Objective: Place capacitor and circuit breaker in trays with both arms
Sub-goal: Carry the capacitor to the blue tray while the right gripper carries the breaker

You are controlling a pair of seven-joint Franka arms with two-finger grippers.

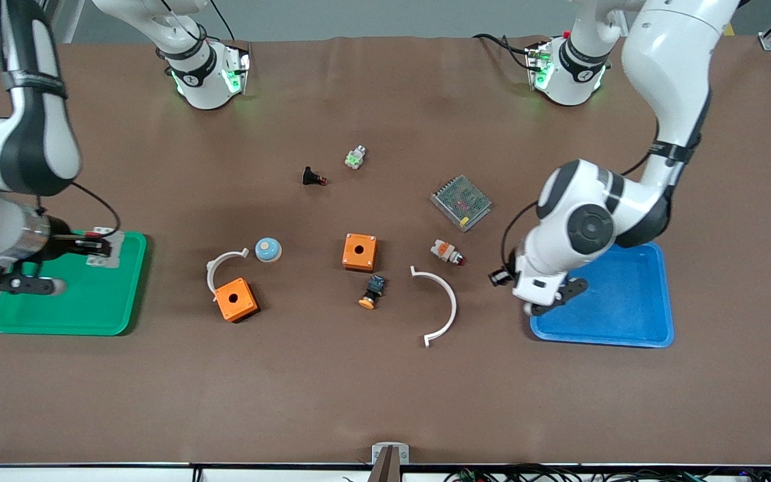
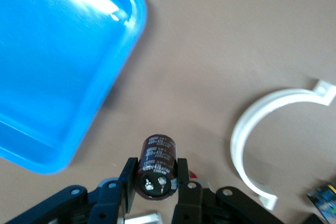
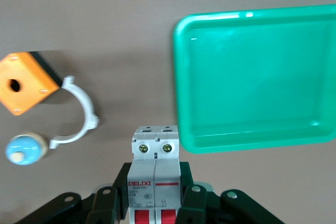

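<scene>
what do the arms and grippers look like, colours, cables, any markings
Both arms are glossy white with black joint bands and rounded shells. The left arm has a round black cap on one joint and a thin black cable running along it. Each base glows green. The left gripper and right gripper are matte black, with screw heads on their fingers.

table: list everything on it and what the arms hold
capacitor: 1, black, in left gripper beside blue tray
circuit breaker: 1, white, in right gripper over green tray
trays: 2, green, blue, at table ends
orange boxes: 2, mid-table
white clamps: 2
blue knob: 1
mesh box: 1, grey
small buttons: 4
arms: 2, white
</scene>
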